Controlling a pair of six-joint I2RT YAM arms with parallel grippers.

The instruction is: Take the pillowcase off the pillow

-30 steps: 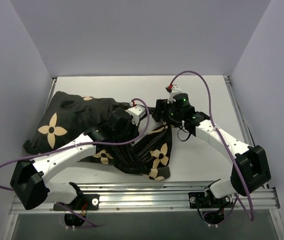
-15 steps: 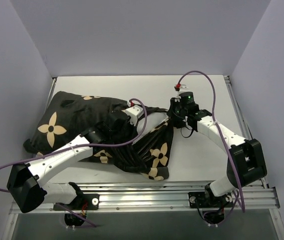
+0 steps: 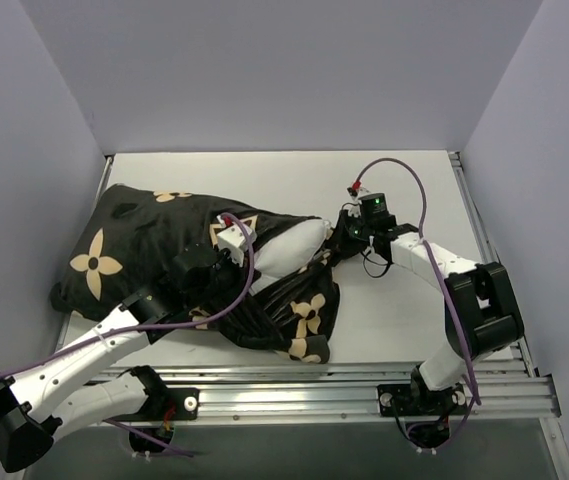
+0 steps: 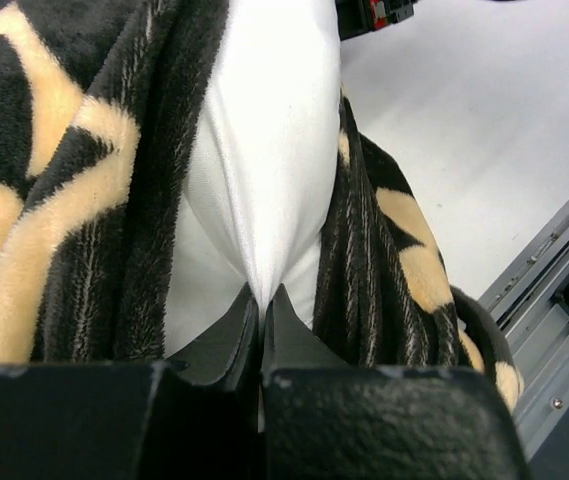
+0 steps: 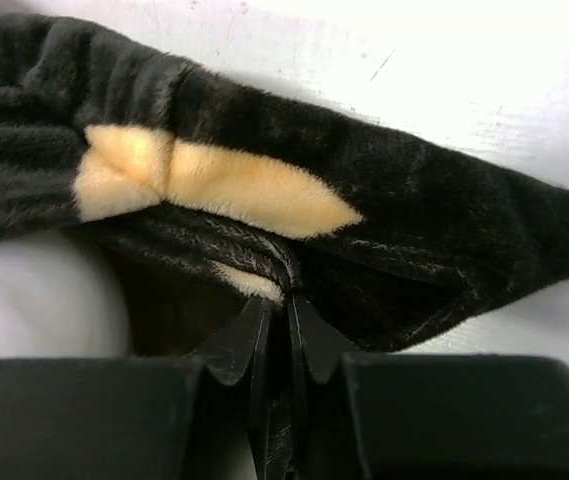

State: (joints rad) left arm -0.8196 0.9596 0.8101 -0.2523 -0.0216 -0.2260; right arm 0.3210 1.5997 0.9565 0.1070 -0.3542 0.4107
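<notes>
Black velvety cloth printed with tan flower motifs, the pillowcase (image 3: 129, 235) lies bunched over the left half of the white table (image 3: 414, 180), and its loose open end trails toward the near edge around the middle. One plump corner of the plain white pillow (image 3: 292, 245) pokes out of that opening, pointing right. The rest of the pillow is covered by the case on the left. The left gripper (image 3: 252, 262) reaches in from the near left across the dark fabric. In the left wrist view its jaws are pressed together on a fold of the white pillow cover, which is drawn into a taut ridge running down between the fingertips (image 4: 276, 305), with black and tan pile on both sides. The right gripper (image 3: 341, 242) comes in from the right and sits just beside the tip of the bared corner, at the right-hand rim of the case. Its wrist view shows the jaws closed on the pillowcase edge, pinching a ridge of dark pile just below a tan petal, with a patch of white pillow at the left. Purple cables (image 3: 404, 170) loop above each arm, and a metal rail (image 3: 294, 385) runs along the near edge of the table.
</notes>
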